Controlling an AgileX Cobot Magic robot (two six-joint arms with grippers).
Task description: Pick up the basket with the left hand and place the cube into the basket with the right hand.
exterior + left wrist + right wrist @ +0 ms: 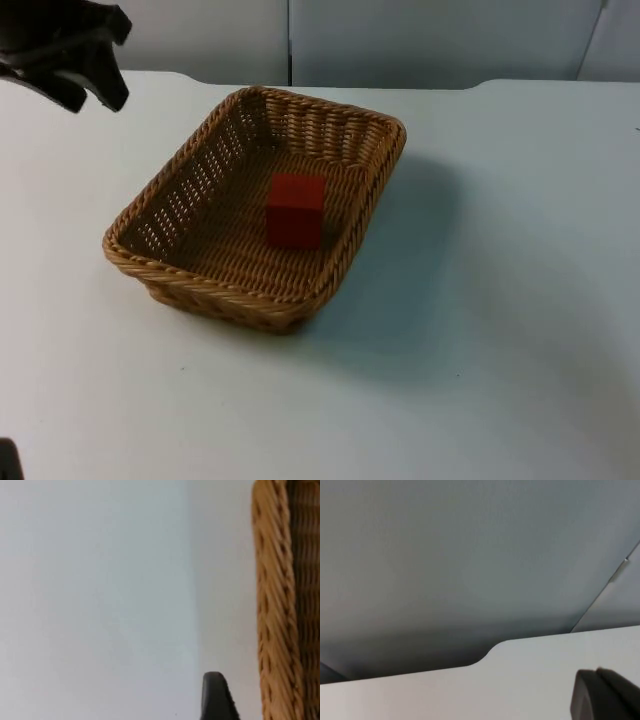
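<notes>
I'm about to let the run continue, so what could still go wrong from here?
The red cube already lies in the wicker basket, loose on its floor: a tilted lift could slide it against a wall. The left gripper hangs apart from the basket's far corner, and its wrist view shows the rim off to one side, so a grasp may miss.

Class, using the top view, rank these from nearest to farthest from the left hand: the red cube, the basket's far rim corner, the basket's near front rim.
From the left hand, at the table's far left:
1. Basket's far rim corner, beside it.
2. Red cube, inside the wicker basket.
3. Basket's near front rim, toward the camera.
</notes>
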